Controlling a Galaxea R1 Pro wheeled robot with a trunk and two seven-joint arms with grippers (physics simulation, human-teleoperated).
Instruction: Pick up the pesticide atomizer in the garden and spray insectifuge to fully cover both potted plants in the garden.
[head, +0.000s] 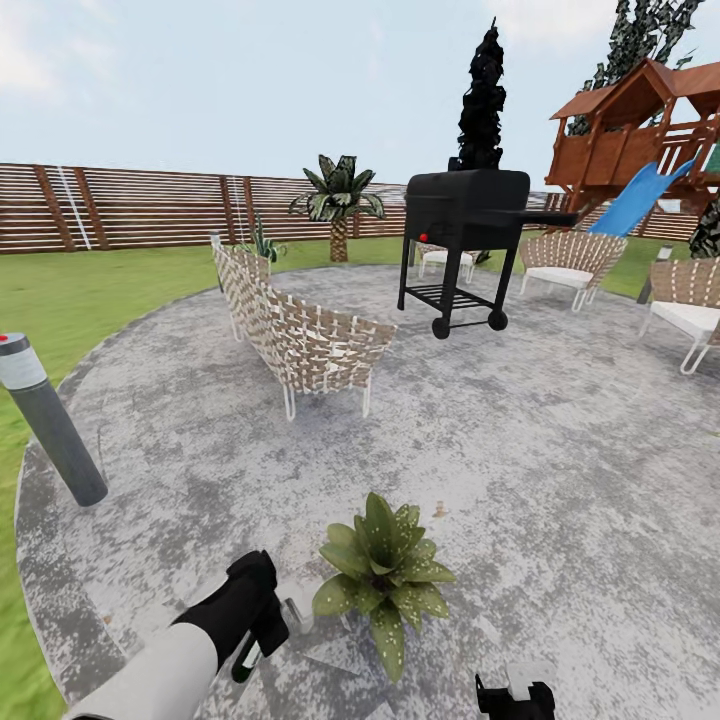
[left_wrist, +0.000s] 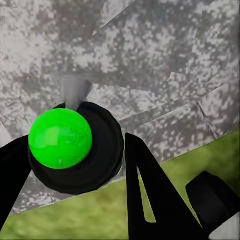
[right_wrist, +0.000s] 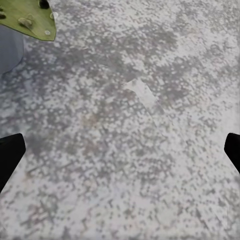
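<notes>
Holding the pesticide atomizer (left_wrist: 75, 147) in the left pincer (head: 262, 625), fingers pinched round its dark body with the green cap facing the wrist camera, just left of a potted plant (head: 385, 580) on the paved patio (head: 560, 440). Probably light, stiff, a bit slick, so gripping mid-body rather than the cap seems safest. Over on the right, right pincer (head: 513, 697) spread wide, carrying nothing.

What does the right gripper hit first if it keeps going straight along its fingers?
Most likely bare patio paving: the right wrist view looks between the open fingers onto grey stone, nothing in between. The potted plant sits off at the frame's corner, out of that line. Depth is hard to judge.
</notes>
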